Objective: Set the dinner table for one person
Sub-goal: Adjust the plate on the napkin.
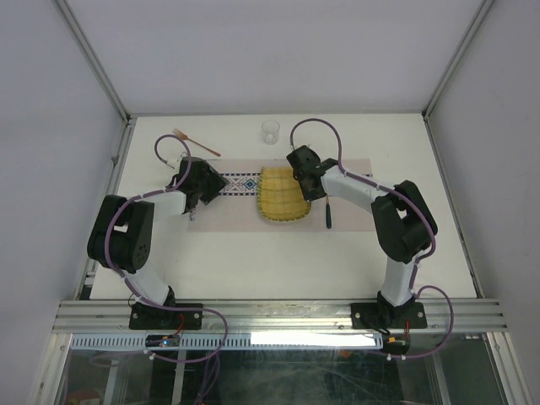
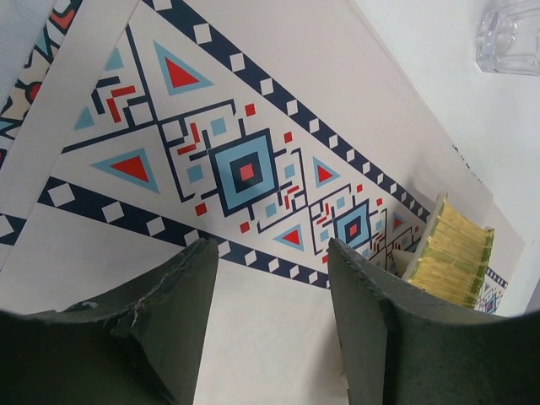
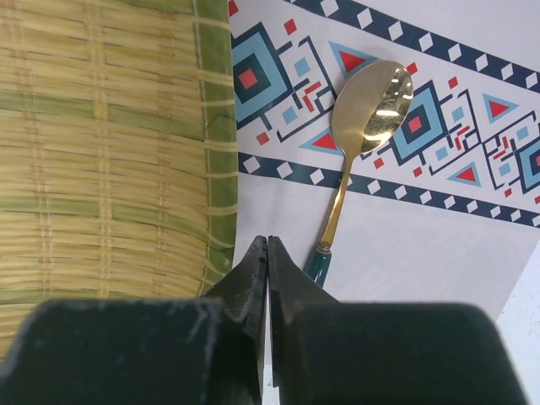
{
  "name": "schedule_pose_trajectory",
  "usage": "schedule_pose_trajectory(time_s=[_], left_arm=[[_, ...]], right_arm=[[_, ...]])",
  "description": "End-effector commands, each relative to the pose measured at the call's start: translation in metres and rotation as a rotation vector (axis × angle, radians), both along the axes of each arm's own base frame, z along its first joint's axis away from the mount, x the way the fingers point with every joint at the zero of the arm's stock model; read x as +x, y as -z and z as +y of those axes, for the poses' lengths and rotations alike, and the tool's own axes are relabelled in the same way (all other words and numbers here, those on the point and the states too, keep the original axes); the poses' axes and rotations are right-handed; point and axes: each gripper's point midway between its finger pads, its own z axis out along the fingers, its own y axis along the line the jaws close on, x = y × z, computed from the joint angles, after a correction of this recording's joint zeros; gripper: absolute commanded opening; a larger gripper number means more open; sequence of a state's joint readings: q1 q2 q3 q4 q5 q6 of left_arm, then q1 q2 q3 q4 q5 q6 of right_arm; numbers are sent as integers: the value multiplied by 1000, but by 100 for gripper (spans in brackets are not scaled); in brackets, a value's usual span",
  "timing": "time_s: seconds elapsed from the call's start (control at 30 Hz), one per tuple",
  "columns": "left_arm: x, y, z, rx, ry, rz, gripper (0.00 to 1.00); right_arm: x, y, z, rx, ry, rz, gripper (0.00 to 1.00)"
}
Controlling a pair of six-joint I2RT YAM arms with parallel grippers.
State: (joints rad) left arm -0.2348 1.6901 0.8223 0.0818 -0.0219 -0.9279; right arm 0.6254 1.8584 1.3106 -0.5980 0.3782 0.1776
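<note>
The white dinner table (image 1: 253, 261) carries a long pale placemat (image 1: 236, 215) with a blue-red patterned band. A woven bamboo plate (image 1: 283, 194) lies on its middle. A gold spoon with a green handle (image 3: 371, 105) lies on the placemat just right of the plate (image 3: 101, 143); it also shows in the top view (image 1: 327, 213). My right gripper (image 3: 268, 240) is shut and empty, over the plate's right edge beside the spoon handle. My left gripper (image 2: 272, 249) is open and empty, low over the placemat's left part (image 2: 245, 169).
A clear glass (image 1: 270, 132) stands on the table behind the placemat, also in the left wrist view (image 2: 510, 34). A wooden utensil (image 1: 196, 142) lies at the back left. Metal rails border the table's sides and near edge.
</note>
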Motion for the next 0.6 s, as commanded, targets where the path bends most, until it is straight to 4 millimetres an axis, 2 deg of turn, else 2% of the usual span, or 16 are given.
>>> schedule_pose_trajectory(time_s=[0.0, 0.23, 0.57], left_arm=[[22, -34, -4, -18, 4, -112, 57], [44, -29, -19, -50, 36, -113, 56], [70, -43, -53, -81, 115, -179, 55]], right_arm=[[14, -20, 1, 5, 10, -67, 0], [17, -18, 2, 13, 4, -63, 0], [18, -15, 1, 17, 5, -63, 0]])
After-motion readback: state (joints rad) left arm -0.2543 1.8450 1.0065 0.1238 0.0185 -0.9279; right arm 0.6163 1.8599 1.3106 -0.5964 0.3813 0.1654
